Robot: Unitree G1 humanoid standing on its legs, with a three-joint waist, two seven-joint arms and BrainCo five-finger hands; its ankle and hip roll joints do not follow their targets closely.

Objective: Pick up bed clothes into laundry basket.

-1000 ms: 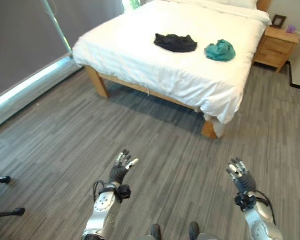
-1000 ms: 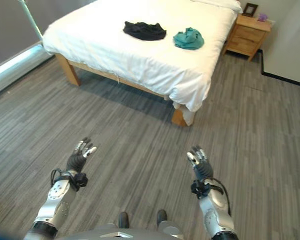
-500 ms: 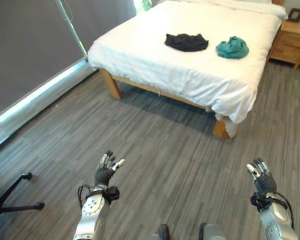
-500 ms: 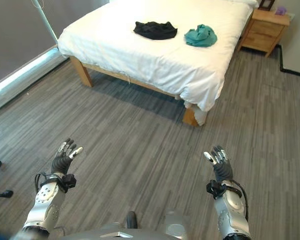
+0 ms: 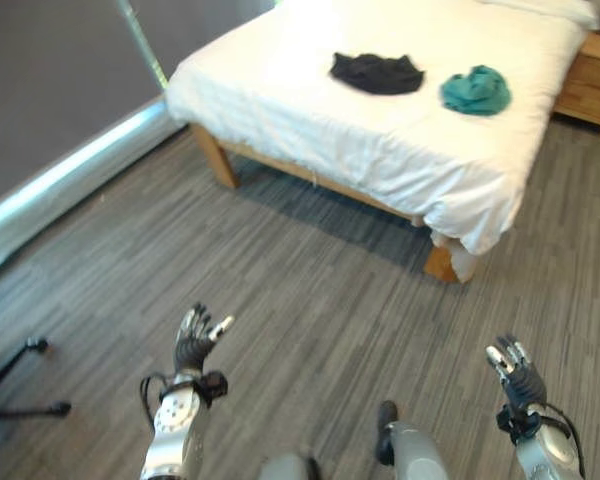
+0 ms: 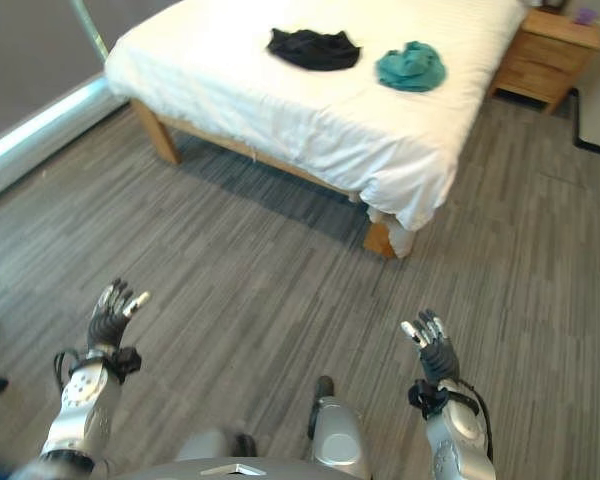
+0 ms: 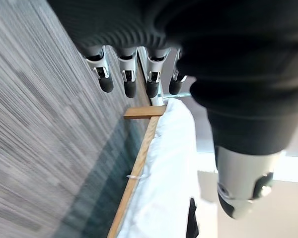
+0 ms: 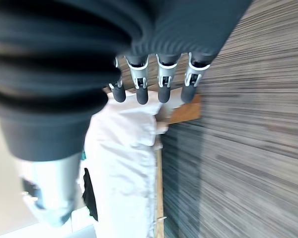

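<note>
A grey wood-grain floor is filling the near part of the room, and the robot is standing on it well apart from the bed. Nearest the camera, the left hand and the right hand are hanging above bare floor, each with fingers straight and spread and holding nothing; each wrist view is showing a row of dark-tipped fingers extended toward the bed frame. Farther off, the bed is standing on wooden legs, with its white cover draping over the near corner. On top of it, the black garment and the teal garment are lying near each other but apart, both untouched. A wooden nightstand is standing beside the far corner of the bed. Judged risks: both garments are lying back from the near edge, so a short approach may be forcing an overreach across the mattress and unsettling the robot's balance. The draped cover and the wooden leg at the near corner may be catching a foot during the approach. A grasp closing too deep may be gathering the white cover together with a garment. No laundry basket is appearing in the scene, so the drop-off point is undetermined.
</note>
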